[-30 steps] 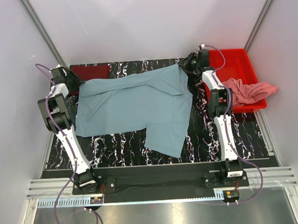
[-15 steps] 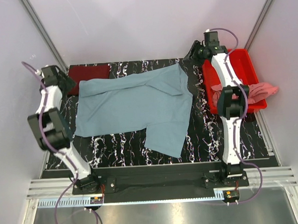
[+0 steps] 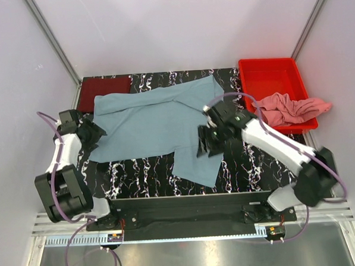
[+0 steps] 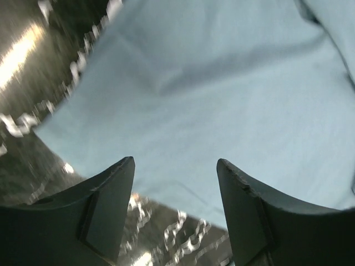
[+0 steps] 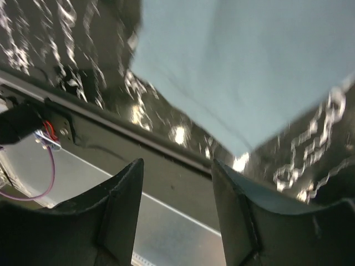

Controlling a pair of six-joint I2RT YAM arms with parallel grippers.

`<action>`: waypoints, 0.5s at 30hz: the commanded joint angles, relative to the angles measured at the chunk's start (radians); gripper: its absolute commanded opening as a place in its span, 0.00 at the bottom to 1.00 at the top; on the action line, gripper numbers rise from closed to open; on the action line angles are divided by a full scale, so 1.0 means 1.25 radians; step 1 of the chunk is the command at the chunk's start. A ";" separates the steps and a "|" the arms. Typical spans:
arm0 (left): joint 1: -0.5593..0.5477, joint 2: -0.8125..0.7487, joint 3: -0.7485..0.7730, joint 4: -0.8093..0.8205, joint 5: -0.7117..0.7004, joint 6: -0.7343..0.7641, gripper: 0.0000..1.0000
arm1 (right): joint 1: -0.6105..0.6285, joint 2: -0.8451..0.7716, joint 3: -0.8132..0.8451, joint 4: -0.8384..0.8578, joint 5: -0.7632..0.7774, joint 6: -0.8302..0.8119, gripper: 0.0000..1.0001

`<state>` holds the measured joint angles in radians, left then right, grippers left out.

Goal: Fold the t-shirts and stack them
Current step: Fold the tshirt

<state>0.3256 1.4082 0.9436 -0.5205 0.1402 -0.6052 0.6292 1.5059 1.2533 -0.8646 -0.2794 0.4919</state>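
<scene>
A dusty grey-blue t-shirt (image 3: 153, 119) lies spread out on the black marbled table (image 3: 250, 165). A folded dark maroon t-shirt (image 3: 106, 88) sits at the back left corner. A salmon pink t-shirt (image 3: 292, 108) hangs over the right rim of the red tray (image 3: 268, 74). My left gripper (image 3: 98, 133) is open at the grey-blue shirt's left edge, and the cloth (image 4: 222, 83) fills its view beyond the open gripper (image 4: 176, 166). My right gripper (image 3: 204, 146) is open over the shirt's near right part. In its view the shirt's corner (image 5: 249, 66) lies beyond the empty gripper (image 5: 177, 166).
The table's front rail (image 5: 166, 149) and a metal sill (image 3: 189, 251) run along the near side. Grey walls close in the left, right and back. Bare marbled table shows near the front (image 3: 138, 171) and right of the shirt.
Both arms have swung from the far corners toward the near side. The left now sits at the shirt's left edge, the right over its near right part. Both grippers have opened wider.
</scene>
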 commanded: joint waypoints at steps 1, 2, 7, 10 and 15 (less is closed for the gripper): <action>-0.002 -0.066 -0.023 0.023 0.071 -0.031 0.65 | 0.018 -0.187 -0.147 0.036 0.033 0.133 0.59; 0.000 -0.074 -0.038 0.027 0.069 -0.034 0.65 | 0.027 -0.218 -0.181 0.051 0.033 0.180 0.59; 0.011 -0.060 -0.032 -0.019 0.017 -0.035 0.65 | 0.046 -0.341 -0.352 0.052 0.077 0.262 0.63; 0.034 -0.050 -0.030 -0.056 -0.029 -0.048 0.65 | 0.048 -0.352 -0.420 0.071 0.106 0.317 0.61; 0.076 -0.064 -0.047 -0.056 -0.058 -0.072 0.65 | 0.048 -0.320 -0.502 0.131 0.131 0.426 0.54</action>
<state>0.3950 1.3426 0.8909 -0.5846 0.1242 -0.6662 0.6807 1.0931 0.6598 -0.7803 -0.1780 0.9039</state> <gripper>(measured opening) 0.653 0.538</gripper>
